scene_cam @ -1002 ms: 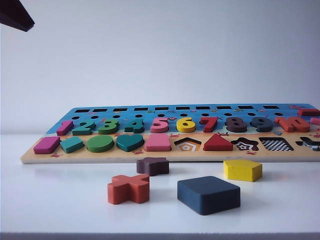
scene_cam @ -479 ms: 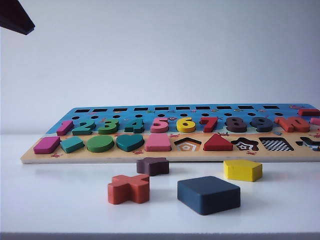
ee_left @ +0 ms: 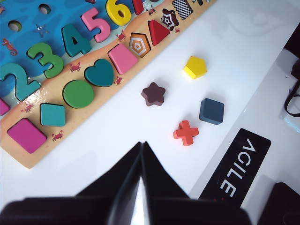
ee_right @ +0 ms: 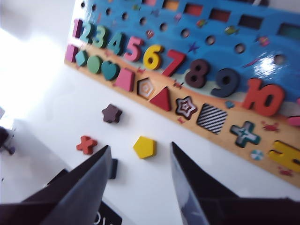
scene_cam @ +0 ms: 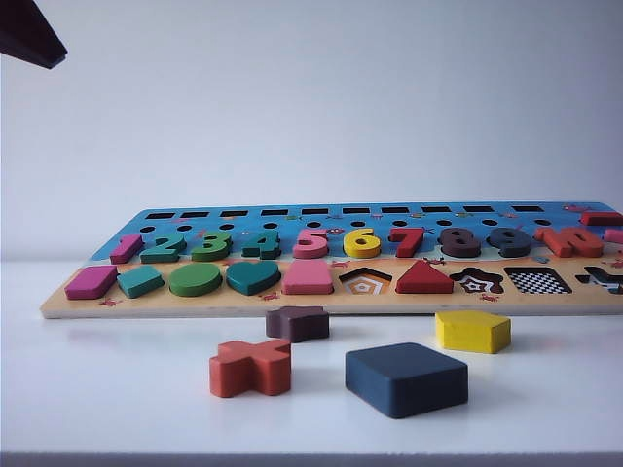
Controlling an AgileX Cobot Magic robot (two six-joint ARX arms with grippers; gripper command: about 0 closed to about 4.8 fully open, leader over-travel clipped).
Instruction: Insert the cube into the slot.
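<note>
White table (scene_cam: pixel 117 389); both grippers' fingers (ee_right: pixel 101 173) poised above.

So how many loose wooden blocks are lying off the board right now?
4, on the white table in front of the board: maroon star block, orange cross block, navy square block, yellow pentagon block.

I see cube (scene_cam: pixel 406 378) dark navy | slot (scene_cam: pixel 538 280) black-and-white checkerboard | pentagon block (scene_cam: pixel 472 331) yellow | cross block (scene_cam: pixel 251 368) orange-red | star block (scene_cam: pixel 297 323) dark maroon
</note>
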